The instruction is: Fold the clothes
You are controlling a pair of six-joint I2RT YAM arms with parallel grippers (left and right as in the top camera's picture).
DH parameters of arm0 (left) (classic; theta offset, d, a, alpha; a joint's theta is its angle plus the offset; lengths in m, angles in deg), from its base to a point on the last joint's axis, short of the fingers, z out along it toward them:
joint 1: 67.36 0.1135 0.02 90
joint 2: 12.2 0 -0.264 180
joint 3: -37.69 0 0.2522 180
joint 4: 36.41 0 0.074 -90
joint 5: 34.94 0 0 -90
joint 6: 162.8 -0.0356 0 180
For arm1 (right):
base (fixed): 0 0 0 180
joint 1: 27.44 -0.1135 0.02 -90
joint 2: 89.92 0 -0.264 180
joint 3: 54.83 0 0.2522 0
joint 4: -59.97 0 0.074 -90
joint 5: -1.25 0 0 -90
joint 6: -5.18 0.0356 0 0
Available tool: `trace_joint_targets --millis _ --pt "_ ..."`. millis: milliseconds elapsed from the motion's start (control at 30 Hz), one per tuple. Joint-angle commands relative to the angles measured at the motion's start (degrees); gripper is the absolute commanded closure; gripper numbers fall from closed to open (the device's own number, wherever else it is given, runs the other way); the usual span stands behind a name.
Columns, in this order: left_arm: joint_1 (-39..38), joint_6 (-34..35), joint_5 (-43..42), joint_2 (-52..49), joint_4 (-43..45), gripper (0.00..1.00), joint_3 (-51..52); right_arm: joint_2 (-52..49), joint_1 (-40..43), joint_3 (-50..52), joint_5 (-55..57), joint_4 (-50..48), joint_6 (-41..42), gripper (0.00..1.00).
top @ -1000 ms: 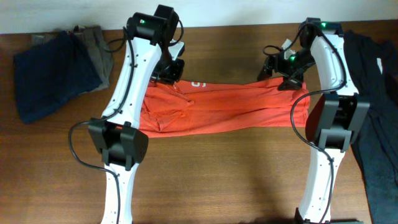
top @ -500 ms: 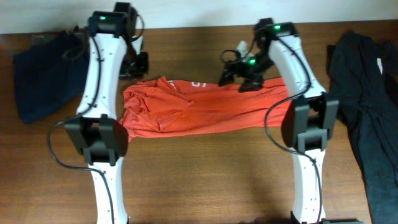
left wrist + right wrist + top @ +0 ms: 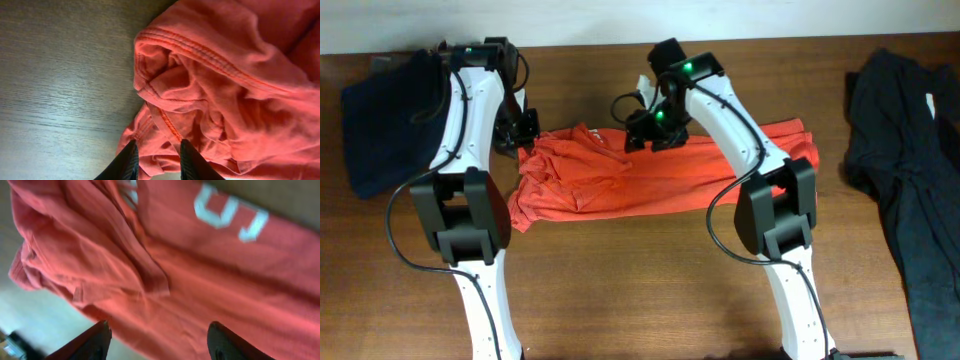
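Note:
An orange shirt (image 3: pixel 610 185) with white lettering lies spread across the wooden table, bunched and wrinkled at its left end. My left gripper (image 3: pixel 523 135) is at the shirt's upper left corner. In the left wrist view its fingers (image 3: pixel 158 143) are slightly apart over the crumpled hem (image 3: pixel 210 75), holding nothing. My right gripper (image 3: pixel 646 138) hovers over the shirt's upper middle, near the lettering. In the right wrist view its fingers (image 3: pixel 159 326) are partly open above the fabric (image 3: pixel 200 280).
A dark navy garment (image 3: pixel 385 110) lies at the back left. A dark blue-black garment (image 3: pixel 910 160) lies along the right edge. Bare wood (image 3: pixel 640 290) runs in front of the shirt.
Both grippers moved left near the shirt's top edge. The left moved left and then down to the shirt's left corner. The right swept left along the shirt to its upper middle.

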Motion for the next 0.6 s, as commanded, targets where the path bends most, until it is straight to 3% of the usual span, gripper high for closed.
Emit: trace_joint_targets --millis 0,133,233,333,500,567 --pt "0.5 0.8 -0.7 1.0 0.7 0.72 0.7 0.9 -1.5 -0.1 2.8 -3.8 -3.4 0.34" --pt "0.7 0.7 -0.6 1.0 1.2 0.71 0.7 0.8 -2.8 -0.1 3.3 -7.0 -4.8 0.41" --pt "1.4 0.8 -0.6 1.0 2.0 0.65 0.7 0.2 -3.7 0.0 4.1 -8.1 -7.9 0.42" --pt "3.0 2.7 -0.6 1.0 2.6 0.45 0.7 -0.8 -5.1 0.0 6.2 -8.4 -9.9 0.42" --pt "6.5 5.8 -0.6 1.0 2.7 0.41 0.7 -1.7 -7.4 0.0 6.9 -8.4 -11.7 0.41" --pt "8.0 7.0 -0.6 1.0 2.7 0.16 0.7 -1.8 -8.2 0.0 7.1 -8.5 -11.6 0.41"
